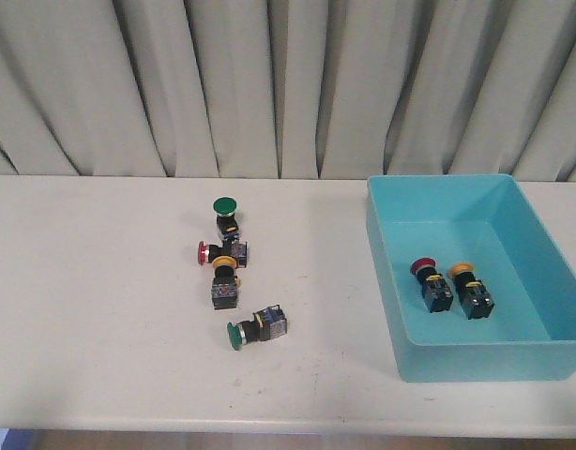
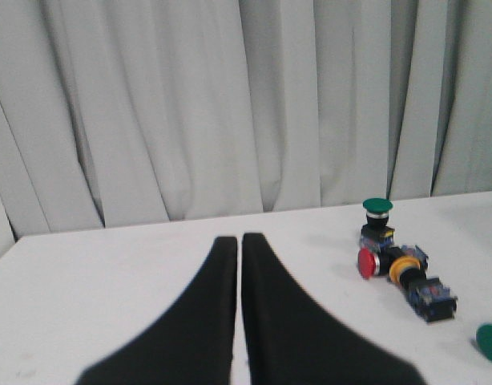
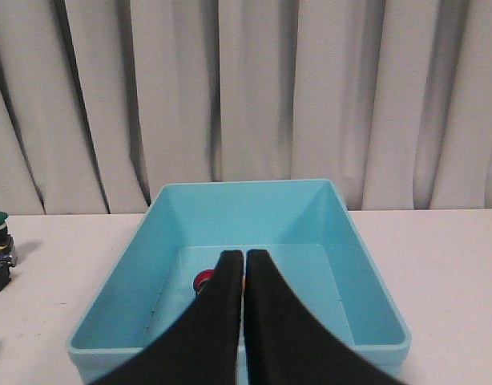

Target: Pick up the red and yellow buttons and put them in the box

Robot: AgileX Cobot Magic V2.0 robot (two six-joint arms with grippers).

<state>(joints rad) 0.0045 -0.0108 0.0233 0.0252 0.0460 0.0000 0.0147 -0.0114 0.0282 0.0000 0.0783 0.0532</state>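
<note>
Two buttons sit in the box; red button and yellow button wait at nine o'clock; both grippers pinched together, empty.

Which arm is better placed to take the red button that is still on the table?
Probably left: the left gripper, shut and empty, looks toward the red button. The right gripper faces the box.

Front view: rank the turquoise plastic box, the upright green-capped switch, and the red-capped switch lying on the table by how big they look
1. The turquoise plastic box, by far the largest.
2 and 3. The upright green-capped switch and the red-capped switch lying on the table look about alike; no clear order between them.
</note>
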